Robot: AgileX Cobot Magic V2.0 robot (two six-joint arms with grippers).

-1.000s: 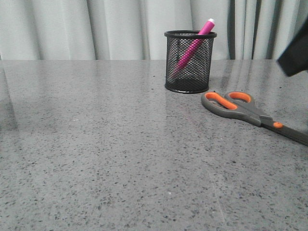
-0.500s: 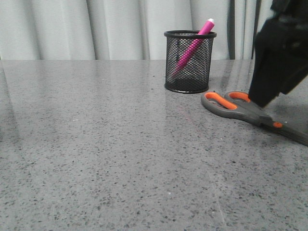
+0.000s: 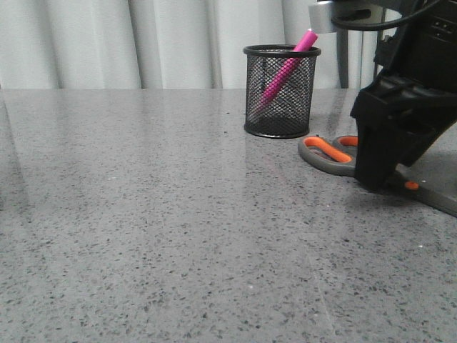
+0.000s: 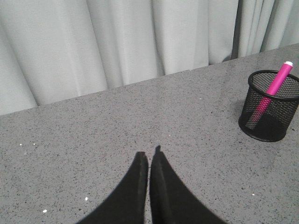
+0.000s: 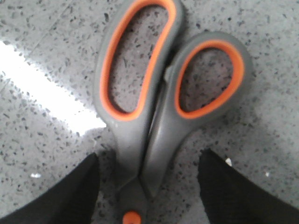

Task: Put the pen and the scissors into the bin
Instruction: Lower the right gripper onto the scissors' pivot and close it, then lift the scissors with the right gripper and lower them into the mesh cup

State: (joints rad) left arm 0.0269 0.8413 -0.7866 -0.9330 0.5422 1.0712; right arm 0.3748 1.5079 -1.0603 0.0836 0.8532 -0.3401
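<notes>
On the near right of the grey speckled stone table (image 3: 143, 236), the black right gripper (image 3: 378, 179) reaches down to the surface over the large scissors with grey handles lined in orange (image 3: 335, 151). In the right wrist view its two black fingers (image 5: 56, 196) stand wide apart, one on each side of the scissors (image 5: 159, 107), just below the handle loops and beside the orange pivot dot; neither finger visibly touches them. The scissors lie flat on the table, closed. Just behind their handles stands the small black wire-mesh cylindrical bin (image 3: 281, 91), upright, with the slim bright pink pen (image 3: 287, 66) leaning inside it, its tip above the rim. In the left wrist view the black left gripper (image 4: 148, 161) hovers above bare table with its fingers pressed together, holding nothing. Pale grey curtains (image 3: 171, 43) hang behind.
</notes>
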